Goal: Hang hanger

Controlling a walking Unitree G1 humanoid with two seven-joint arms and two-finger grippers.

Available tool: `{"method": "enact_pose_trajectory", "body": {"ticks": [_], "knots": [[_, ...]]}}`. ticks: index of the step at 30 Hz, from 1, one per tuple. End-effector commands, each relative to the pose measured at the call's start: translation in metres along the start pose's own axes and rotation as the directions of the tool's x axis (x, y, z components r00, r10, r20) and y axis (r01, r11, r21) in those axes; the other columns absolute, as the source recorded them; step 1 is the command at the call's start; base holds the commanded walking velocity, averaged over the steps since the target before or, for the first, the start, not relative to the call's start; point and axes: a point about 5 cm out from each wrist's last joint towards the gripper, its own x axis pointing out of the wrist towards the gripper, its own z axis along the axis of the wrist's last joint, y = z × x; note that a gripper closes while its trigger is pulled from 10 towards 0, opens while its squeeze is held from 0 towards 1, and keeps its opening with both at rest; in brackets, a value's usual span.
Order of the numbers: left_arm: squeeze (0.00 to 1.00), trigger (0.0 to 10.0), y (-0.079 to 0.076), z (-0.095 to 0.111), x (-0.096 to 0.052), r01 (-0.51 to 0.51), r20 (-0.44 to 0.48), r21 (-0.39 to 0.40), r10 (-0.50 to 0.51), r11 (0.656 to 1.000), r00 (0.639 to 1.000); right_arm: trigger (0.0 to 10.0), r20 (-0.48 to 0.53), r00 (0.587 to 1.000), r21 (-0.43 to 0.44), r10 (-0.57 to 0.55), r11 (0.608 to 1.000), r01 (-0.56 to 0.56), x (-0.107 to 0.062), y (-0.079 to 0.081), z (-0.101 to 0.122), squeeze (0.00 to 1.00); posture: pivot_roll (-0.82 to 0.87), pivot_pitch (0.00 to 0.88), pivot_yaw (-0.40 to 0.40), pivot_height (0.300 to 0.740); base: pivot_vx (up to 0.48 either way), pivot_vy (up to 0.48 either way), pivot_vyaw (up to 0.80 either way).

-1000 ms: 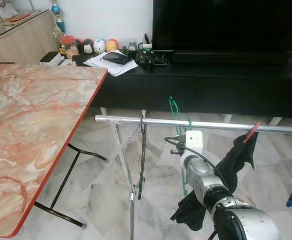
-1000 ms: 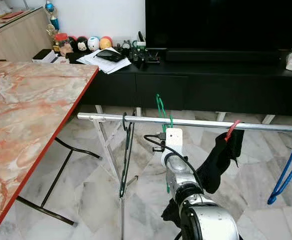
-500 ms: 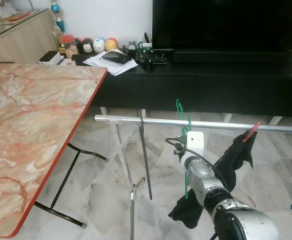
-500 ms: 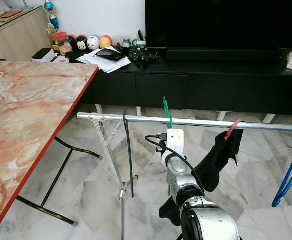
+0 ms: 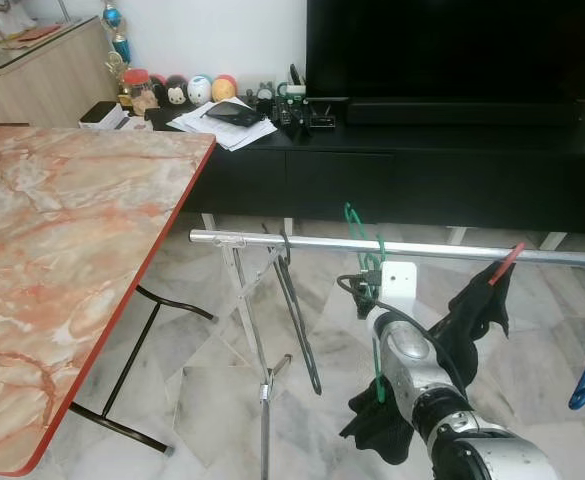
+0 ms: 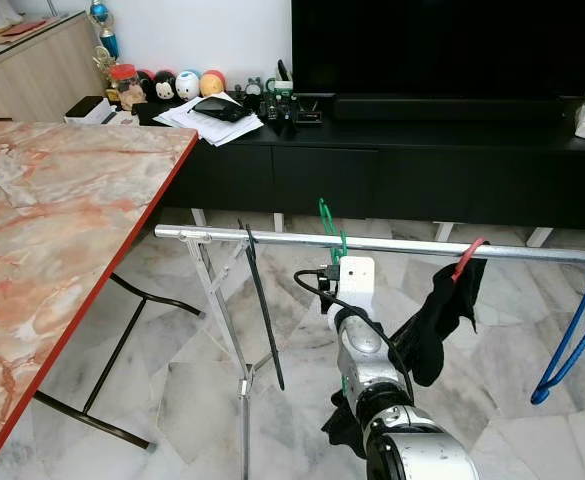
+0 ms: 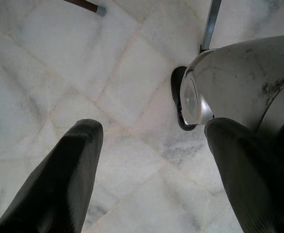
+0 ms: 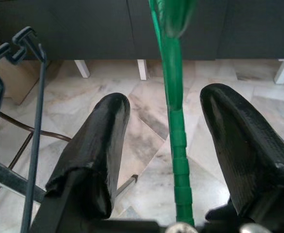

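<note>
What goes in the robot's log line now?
right gripper: open around green hanger | hanger hook: over rail | left gripper: idle, open

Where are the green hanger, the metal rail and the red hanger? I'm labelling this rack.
green hanger (image 8: 175,116): right wrist view, its neck between the fingers
metal rail (image 6: 222,236): right eye view, bare left stretch
red hanger (image 6: 465,259): right eye view, its hook

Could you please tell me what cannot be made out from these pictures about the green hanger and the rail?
- Green hanger: in the right wrist view its hook is blurred and cut off by the picture's edge.
- Green hanger's lower part: in the right eye view it is hidden behind the right arm.
- Metal rail: its far end is cut off by the edge of the right eye view.
- Right gripper: whether the open fingers touch the hanger cannot be told.
</note>
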Motion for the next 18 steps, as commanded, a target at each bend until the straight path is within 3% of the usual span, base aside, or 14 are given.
{"method": "enact_pose_trajectory", "body": {"ticks": [1,11,13,18], "knots": [[0.00,10.0,-0.011,-0.003,-0.001,0.052,-0.005,0.024,-0.052,0.998,0.999,10.0,0.034,0.999,-0.023,0.020,1.000,-0.019,-0.002,0.002,0.001,1.00,0.02,0.000,0.051,0.740,0.000,0.000,0.00],[0.00,10.0,-0.006,-0.018,-0.006,0.052,-0.045,0.025,-0.051,0.998,0.998,10.0,0.122,0.990,-0.037,0.064,0.998,-0.060,-0.009,-0.001,0.003,1.00,0.01,0.000,0.047,0.740,0.000,0.000,0.00],[0.00,10.0,-0.001,-0.027,-0.009,0.047,-0.066,0.024,-0.046,0.999,0.997,10.0,0.206,0.974,-0.059,0.097,0.995,-0.086,-0.016,0.000,0.008,1.00,0.01,0.000,0.045,0.740,0.000,0.000,0.00],[0.00,10.0,0.001,-0.031,-0.010,0.046,-0.078,0.026,-0.044,0.999,0.996,10.0,0.234,0.966,-0.080,0.114,0.992,-0.097,-0.021,0.000,0.009,1.00,0.00,0.000,0.042,0.740,0.000,0.000,0.00]]}}
